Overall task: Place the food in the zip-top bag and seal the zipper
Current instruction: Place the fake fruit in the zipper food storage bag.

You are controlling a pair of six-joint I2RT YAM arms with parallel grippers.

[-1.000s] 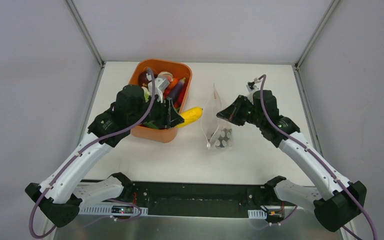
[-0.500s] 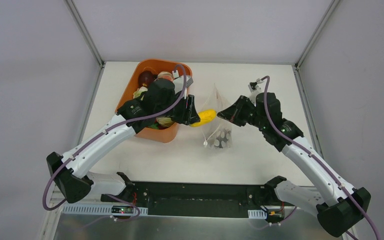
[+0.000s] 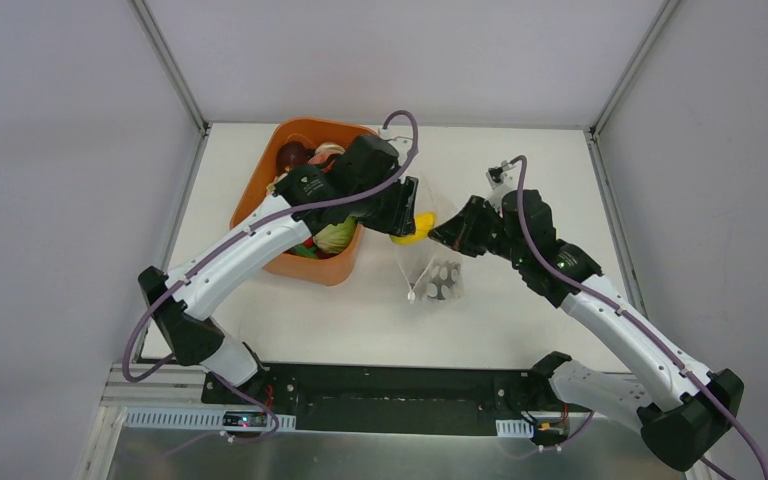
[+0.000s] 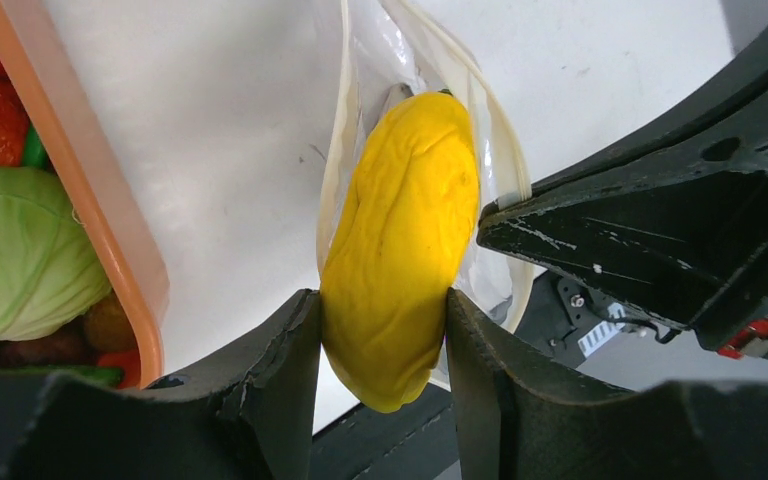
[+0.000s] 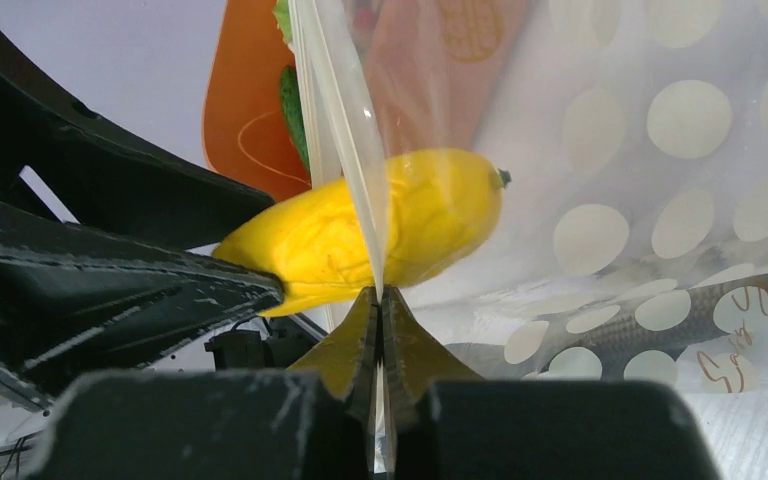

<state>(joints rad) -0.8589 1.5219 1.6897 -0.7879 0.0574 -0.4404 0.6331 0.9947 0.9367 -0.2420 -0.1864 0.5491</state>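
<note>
Sitting at the left, the orange tub (image 3: 310, 268) holds a green cabbage (image 4: 20, 250) and other food (image 3: 295, 156), its wall near the mouth of the bag (image 3: 440, 282) (clear, printed with white dots). Beside the tub, the left gripper (image 4: 385, 320) is clamped on a yellow pepper (image 4: 405, 210), whose far end pokes into the open bag between the two pale lips of the zipper (image 4: 332, 170). Facing it, the right gripper (image 5: 380, 300) is pinched tight on one lip, holding that edge raised; the dotted bottom lies on the white table (image 3: 530, 170). Grey walls (image 3: 50, 150) close in the table on three sides.
</note>
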